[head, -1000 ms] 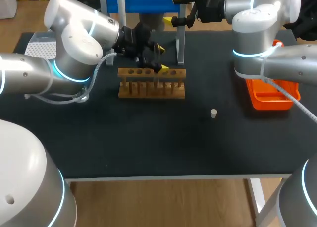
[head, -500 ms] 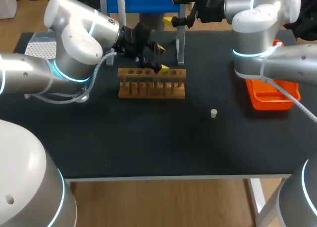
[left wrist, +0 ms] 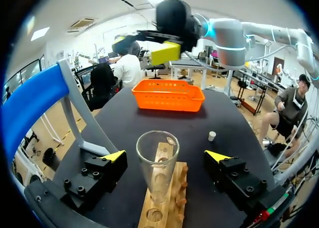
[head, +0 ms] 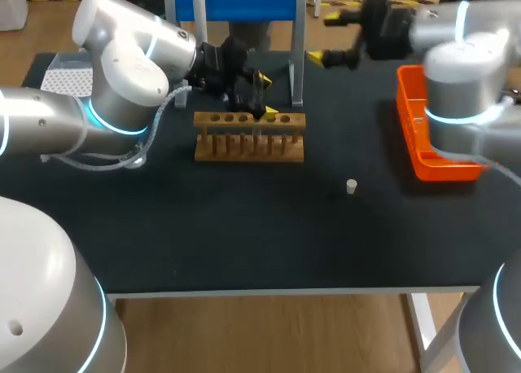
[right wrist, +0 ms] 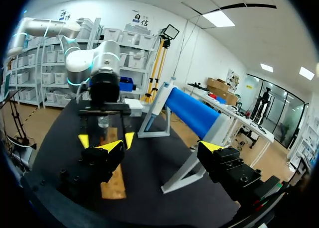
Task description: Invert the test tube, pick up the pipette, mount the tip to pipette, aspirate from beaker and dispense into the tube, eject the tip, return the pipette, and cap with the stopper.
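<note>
Wooden rack, head view: left gripper sat right above it; stopper lay loose to the rack's right, near side; right gripper hung behind and right of the rack.

Left wrist: fingers wide, tube between them untouched, upright in the rack, mouth up.

Right wrist: fingers wide, empty; pipette on its stand beside the rack.

Judged: inversion done; pipetting, tip ejection, capping left.

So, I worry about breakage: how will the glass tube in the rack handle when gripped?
The test tube looks like thin clear glass, so it is probably fragile and slippery to grip. It stands upright in the wooden rack, so a sideways nudge may tilt it. It looks empty, so likely light.
</note>
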Robot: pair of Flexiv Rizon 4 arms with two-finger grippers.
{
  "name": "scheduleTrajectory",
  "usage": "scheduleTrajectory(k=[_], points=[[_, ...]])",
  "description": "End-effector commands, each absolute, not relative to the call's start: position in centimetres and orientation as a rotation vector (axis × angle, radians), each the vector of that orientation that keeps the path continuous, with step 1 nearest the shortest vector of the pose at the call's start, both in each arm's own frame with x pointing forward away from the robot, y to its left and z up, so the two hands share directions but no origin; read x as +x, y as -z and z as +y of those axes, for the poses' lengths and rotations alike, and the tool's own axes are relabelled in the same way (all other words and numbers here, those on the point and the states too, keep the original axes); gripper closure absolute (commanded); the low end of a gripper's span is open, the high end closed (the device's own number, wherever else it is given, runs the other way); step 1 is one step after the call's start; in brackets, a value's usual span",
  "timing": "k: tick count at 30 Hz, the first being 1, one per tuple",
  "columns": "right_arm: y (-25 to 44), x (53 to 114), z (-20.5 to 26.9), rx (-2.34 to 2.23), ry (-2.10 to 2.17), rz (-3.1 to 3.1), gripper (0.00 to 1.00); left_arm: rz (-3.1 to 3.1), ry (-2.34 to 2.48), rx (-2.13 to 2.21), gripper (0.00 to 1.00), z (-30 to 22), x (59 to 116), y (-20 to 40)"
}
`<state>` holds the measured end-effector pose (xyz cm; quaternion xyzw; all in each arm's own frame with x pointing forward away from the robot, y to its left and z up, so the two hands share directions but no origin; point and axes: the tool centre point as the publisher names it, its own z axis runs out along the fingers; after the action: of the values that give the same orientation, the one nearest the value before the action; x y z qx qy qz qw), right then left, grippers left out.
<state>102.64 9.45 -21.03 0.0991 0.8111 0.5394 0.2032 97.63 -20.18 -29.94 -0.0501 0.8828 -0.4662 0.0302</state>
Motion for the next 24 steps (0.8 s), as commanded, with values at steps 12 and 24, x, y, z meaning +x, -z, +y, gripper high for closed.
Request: scheduleTrajectory(k=[12, 24], points=[[21.8, 88.8, -2.6, 0.331, -1.525, 2.268, 0.00, 2.721, 1.437, -0.153, 0.00, -20.2, 97.7, 30.0], [26.5, 83.6, -2.3, 0.399, -1.499, 2.348, 0.00, 2.721, 1.437, -0.153, 0.00, -20.2, 97.7, 30.0]])
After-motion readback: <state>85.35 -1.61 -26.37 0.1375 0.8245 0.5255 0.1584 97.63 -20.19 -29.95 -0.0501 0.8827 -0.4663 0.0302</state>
